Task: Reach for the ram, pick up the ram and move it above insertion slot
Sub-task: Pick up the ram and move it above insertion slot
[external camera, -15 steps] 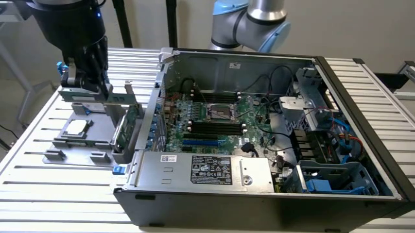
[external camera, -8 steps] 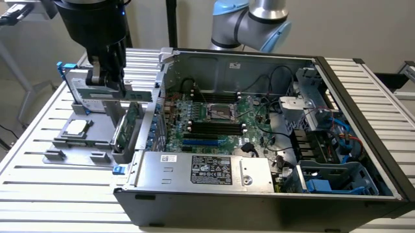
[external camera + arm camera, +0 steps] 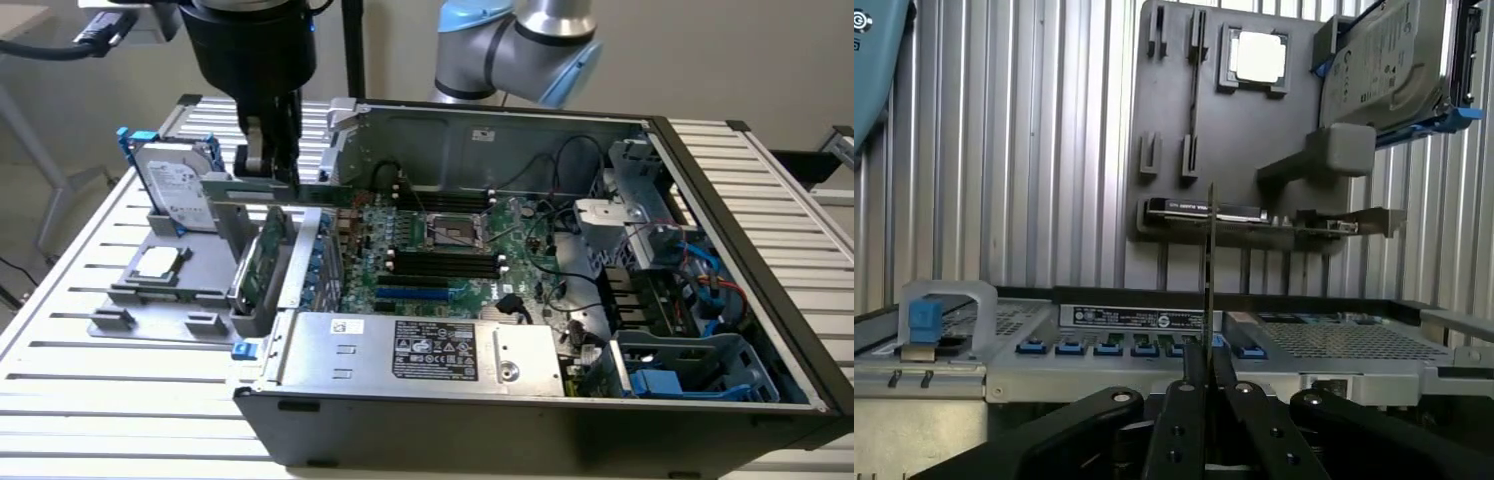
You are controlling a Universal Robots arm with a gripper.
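Observation:
My gripper (image 3: pixel 267 165) hangs over the grey holder tray (image 3: pixel 134 300), just off the open computer case's (image 3: pixel 534 400) corner at the exterior view's left. Its fingers (image 3: pixel 1184 400) are shut on the ram (image 3: pixel 1211 270), a thin green stick that the wrist view meets edge-on as a narrow line running up from the gripper (image 3: pixel 1209 385). In the exterior view the ram (image 3: pixel 314 185) shows as a flat strip sticking out sideways from the fingers. The dark memory slots (image 3: pixel 447 265) lie in the middle of the motherboard, well away from the gripper toward the exterior view's right.
On the tray stand a hard drive (image 3: pixel 180 185), a processor chip (image 3: pixel 158 262) and a taller green card with a metal bracket (image 3: pixel 260 260). The case's metal wall (image 3: pixel 334 130), cables and power supply (image 3: pixel 427 350) crowd the board. The second robot arm's joint (image 3: pixel 534 45) rises behind the case.

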